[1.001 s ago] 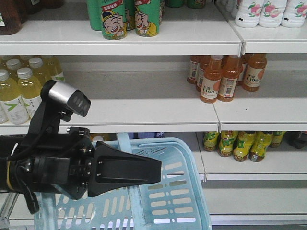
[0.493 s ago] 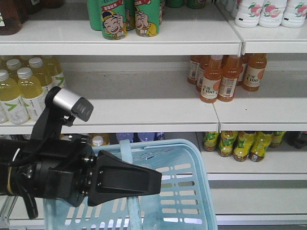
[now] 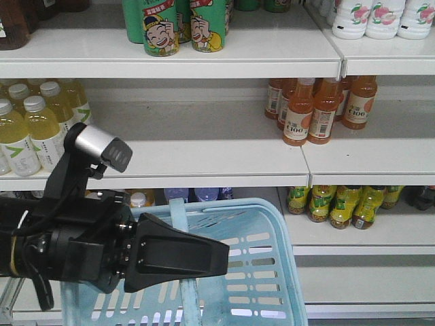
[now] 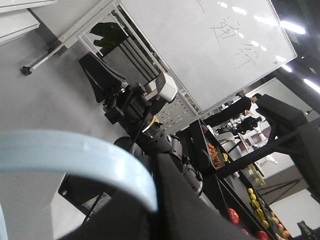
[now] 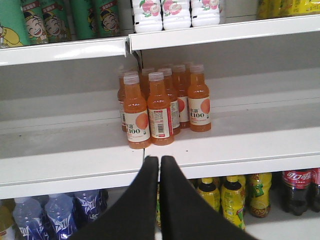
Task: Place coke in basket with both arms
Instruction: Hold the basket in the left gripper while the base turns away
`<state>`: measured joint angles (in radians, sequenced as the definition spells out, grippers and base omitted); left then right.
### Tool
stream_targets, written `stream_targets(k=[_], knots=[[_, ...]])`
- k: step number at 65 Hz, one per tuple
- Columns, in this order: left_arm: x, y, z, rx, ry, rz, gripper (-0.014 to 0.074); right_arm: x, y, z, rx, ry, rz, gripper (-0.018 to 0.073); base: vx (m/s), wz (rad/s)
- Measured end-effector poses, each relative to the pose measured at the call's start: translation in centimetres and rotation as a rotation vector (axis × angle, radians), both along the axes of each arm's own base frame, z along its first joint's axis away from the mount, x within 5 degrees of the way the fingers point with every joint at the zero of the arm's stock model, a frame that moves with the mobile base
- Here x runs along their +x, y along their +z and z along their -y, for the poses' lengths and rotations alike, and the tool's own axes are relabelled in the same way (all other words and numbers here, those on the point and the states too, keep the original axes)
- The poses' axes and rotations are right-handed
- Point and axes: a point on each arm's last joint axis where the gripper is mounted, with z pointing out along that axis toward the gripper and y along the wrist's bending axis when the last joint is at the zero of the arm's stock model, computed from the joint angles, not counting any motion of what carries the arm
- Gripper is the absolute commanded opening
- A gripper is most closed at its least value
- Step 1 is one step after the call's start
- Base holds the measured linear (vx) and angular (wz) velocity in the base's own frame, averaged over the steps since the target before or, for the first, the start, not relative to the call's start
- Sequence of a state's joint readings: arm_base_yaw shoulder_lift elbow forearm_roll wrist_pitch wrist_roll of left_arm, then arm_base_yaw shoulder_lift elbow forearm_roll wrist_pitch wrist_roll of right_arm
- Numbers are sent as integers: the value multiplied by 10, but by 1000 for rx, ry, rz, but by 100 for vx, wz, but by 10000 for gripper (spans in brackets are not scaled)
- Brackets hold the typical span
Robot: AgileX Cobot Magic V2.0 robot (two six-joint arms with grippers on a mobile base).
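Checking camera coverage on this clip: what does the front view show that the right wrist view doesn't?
Only the front view shows the basket, the left gripper at its handle, and pale yellow bottles. Only the right wrist view shows the right gripper, jaws shut, and coke with readable red labels on the bottom shelf. Both show the orange bottles, green cans and white bottles.

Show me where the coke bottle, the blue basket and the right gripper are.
coke bottle [image 5: 295, 197], right wrist view, on its dark body below the red label.
basket [image 3: 268, 252], front view, on its slotted side wall.
right gripper [image 5: 159, 159], right wrist view, where the two fingers meet at their tips.
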<state>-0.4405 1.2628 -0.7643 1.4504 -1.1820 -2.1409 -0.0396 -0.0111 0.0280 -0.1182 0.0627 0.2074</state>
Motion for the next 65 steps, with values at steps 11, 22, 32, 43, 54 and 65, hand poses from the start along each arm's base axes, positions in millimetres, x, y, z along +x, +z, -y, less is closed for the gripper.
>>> stream_targets(k=[11,22,32,43,54,65], knots=[[0,0,0,0,0,0,-6,0,0,0,0,0,0,-5,-1,-2],[0,0,0,0,0,0,-6,0,0,0,0,0,0,-5,-2,-8],[0,0,0,0,0,0,-6,0,0,0,0,0,0,-5,-3,-19],[0,0,0,0,0,0,-6,0,0,0,0,0,0,-5,-3,-31],[0,0,0,0,0,0,-6,0,0,0,0,0,0,-5,-4,-43],[0,0,0,0,0,0,-6,0,0,0,0,0,0,-5,-4,-50]])
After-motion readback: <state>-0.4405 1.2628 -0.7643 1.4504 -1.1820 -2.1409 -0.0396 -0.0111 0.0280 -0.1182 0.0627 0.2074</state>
